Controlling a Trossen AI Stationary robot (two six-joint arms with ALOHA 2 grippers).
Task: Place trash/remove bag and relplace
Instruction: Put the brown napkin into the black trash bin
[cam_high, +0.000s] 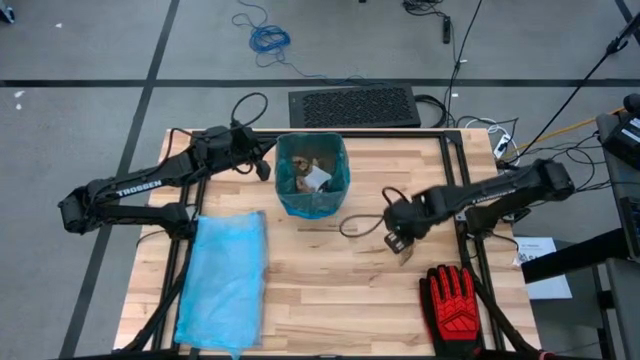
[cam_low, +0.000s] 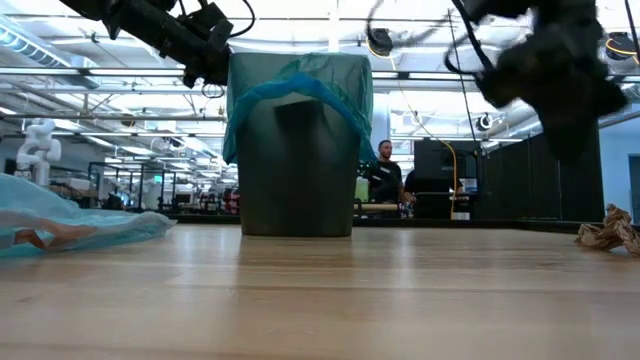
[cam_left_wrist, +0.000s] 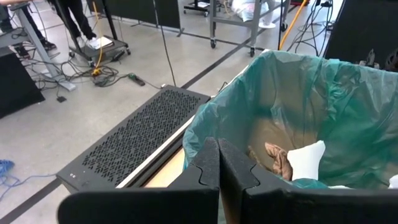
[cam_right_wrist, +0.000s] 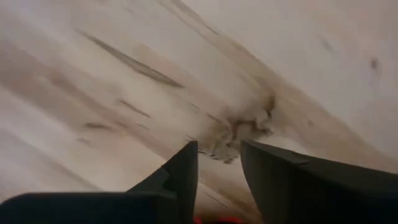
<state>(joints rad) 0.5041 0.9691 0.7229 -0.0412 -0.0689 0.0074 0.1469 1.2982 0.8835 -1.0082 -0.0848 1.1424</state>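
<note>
Right gripper (cam_right_wrist: 219, 163) stands low over the table (cam_high: 330, 290), right of the lined bin (cam_high: 312, 176), its fingers partly open above a brown paper scrap (cam_right_wrist: 239, 134); left gripper (cam_left_wrist: 217, 163) closed on nothing at the bin's left rim; other scraps (cam_high: 308, 176) lie inside the bin.

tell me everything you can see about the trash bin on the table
The trash bin is a small dark container standing upright near the table's far edge, about midway across. A teal plastic liner lines it and folds over the rim, draping down the outside. Inside lie crumpled brown paper scraps and a white piece. The shut left gripper sits at its rim on the left side, seemingly on the liner's edge. A spare light-blue bag lies flat nearby, apart from the bin.
</note>
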